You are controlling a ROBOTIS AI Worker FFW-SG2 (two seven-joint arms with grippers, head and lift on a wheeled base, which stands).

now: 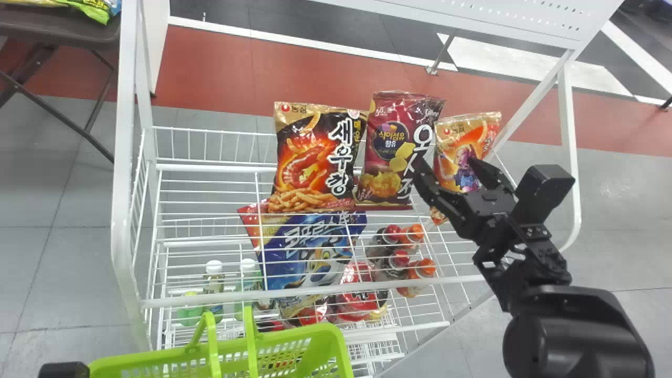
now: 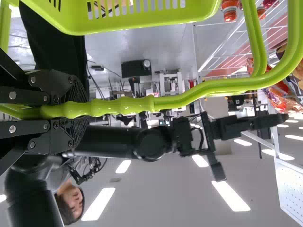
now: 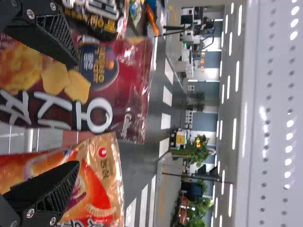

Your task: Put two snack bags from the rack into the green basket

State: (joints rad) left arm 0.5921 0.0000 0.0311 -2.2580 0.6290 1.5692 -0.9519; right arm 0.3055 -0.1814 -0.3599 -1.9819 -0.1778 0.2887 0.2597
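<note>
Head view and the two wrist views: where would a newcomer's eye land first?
Probably on the bright green basket at the head view's bottom edge, its handle clamped in the left tool. Next, a black bag, a dark red bag and an orange bag side by side on the white rack. The right tool, fingers spread, hangs before the last two.

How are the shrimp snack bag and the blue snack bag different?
The shrimp bag is mostly black and orange, but the blue bag is mostly blue. The shrimp bag shows a big red shrimp, while the blue bag shows a cartoon character. The shrimp bag is up top; the blue bag is lower, behind white wires. Both are in the rack.
</note>
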